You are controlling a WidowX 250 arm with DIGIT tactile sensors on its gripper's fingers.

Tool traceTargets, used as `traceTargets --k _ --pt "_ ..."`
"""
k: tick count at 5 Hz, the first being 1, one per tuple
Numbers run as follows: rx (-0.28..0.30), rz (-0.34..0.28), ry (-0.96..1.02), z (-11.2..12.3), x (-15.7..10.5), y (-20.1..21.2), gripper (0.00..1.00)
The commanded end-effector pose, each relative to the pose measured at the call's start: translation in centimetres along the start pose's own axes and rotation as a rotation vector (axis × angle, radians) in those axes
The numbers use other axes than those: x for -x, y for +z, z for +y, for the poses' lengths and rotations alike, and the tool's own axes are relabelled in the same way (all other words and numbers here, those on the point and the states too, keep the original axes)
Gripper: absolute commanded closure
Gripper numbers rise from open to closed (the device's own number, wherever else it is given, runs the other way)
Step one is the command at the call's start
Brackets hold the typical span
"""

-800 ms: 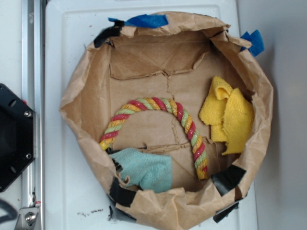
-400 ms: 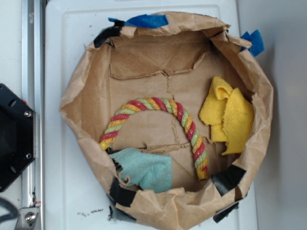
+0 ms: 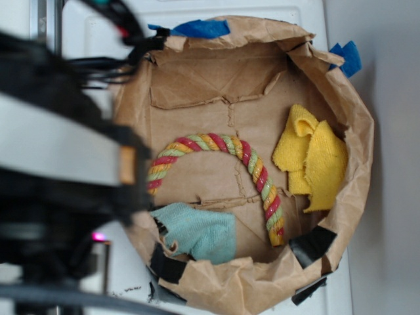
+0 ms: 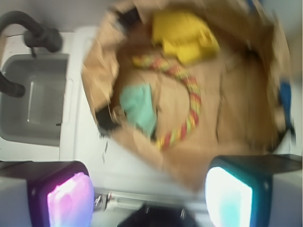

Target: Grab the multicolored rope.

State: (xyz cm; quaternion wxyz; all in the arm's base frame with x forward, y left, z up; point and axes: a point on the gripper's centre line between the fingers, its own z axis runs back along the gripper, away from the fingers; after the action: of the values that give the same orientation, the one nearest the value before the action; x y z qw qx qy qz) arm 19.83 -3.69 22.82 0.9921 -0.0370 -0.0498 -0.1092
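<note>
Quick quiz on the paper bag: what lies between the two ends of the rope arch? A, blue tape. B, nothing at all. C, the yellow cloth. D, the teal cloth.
D: the teal cloth sits at the open side of the rope arch, near its left end; the yellow cloth lies outside it, to the right.

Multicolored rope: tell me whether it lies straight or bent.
Bent. The multicolored rope lies in an arch on the floor of the paper bag, both ends pointing toward the teal cloth side; the wrist view shows the same curve.
</note>
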Motion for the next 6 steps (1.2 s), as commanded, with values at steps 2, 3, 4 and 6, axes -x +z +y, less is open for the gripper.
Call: traceTargets --k 2,3,4,6 --pt "-0.026 -0.086 -0.361 -1.0 -1.1 -3.4 0.00" --pt "-0.026 -0.086 -0.361 -1.0 -1.1 -3.4 0.00" --pt "-0.026 -0.086 -0.361 -1.0 -1.1 -3.4 0.00" --pt "-0.040 -0.002 -0.284 4.6 -7.2 -8.7 0.00"
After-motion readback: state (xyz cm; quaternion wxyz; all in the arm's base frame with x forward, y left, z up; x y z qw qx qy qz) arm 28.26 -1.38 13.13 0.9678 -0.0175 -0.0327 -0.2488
